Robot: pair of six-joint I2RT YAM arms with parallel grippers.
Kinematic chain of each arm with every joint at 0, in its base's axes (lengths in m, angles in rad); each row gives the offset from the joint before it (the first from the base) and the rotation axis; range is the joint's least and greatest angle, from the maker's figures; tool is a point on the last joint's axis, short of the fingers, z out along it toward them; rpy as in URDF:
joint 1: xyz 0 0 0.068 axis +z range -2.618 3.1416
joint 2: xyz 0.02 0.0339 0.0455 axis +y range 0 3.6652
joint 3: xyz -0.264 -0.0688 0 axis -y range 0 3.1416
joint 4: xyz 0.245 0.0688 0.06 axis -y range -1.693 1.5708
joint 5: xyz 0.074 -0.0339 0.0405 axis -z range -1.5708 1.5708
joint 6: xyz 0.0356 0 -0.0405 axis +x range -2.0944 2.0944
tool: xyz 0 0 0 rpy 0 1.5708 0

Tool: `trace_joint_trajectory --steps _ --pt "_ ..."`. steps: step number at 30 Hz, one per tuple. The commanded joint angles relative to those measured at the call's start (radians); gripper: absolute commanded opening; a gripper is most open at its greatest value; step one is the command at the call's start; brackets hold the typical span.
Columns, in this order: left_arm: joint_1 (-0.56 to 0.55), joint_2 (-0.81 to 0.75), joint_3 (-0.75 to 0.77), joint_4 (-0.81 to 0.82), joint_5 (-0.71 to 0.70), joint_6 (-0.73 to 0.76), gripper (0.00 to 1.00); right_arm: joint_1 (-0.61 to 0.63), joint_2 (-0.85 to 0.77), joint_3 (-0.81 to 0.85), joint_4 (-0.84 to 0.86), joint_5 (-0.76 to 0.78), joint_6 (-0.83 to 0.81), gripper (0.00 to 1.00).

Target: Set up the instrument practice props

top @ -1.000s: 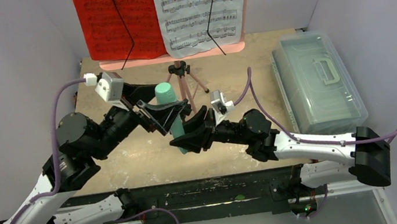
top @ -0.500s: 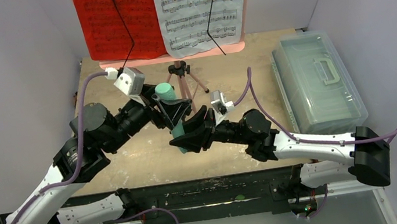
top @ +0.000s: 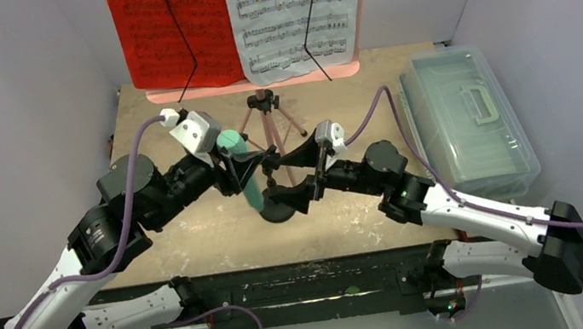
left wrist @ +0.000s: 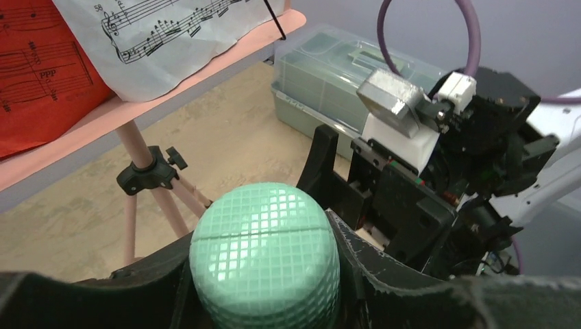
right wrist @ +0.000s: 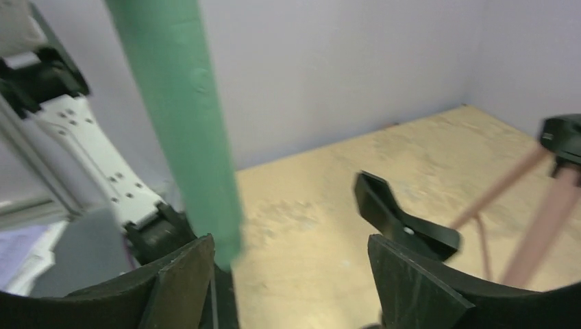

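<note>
My left gripper [top: 243, 164] is shut on the upper part of the teal tube [top: 249, 183], which hangs tilted with its lower end at the small black round-base stand [top: 279, 212]. In the left wrist view the tube's gridded top [left wrist: 264, 253] fills the space between the jaws. My right gripper [top: 286, 178] is open and empty, its jaws either side of the spot above the stand. In the right wrist view the tube [right wrist: 178, 123] passes by the left finger and a black forked piece [right wrist: 404, 219] lies ahead. The pink music stand [top: 262, 100] holds red pages [top: 170, 27] and white pages [top: 296, 9].
A clear plastic lidded box [top: 467, 122] stands at the right edge of the table and also shows in the left wrist view [left wrist: 342, 75]. The stand's pink tripod legs [top: 286, 122] spread just behind both grippers. Grey walls close in the left, right and back.
My left gripper has lowered the tube a little, tilting it more. My right arm has lowered and pulled back right, uncovering the black round base.
</note>
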Motion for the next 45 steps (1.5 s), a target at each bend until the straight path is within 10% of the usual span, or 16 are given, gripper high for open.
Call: trace_joint_trajectory --steps 1,16,45 --pt "0.0 -0.047 0.055 -0.049 0.059 0.169 0.0 -0.069 -0.062 0.015 -0.195 0.004 -0.224 0.88" --pt "0.0 -0.082 0.098 -0.217 0.256 0.269 0.0 -0.196 0.154 0.027 0.12 -0.268 -0.516 0.99" --pt "0.0 -0.103 0.094 -0.227 0.324 0.249 0.0 -0.227 0.317 0.219 -0.092 -0.348 -0.564 0.84"
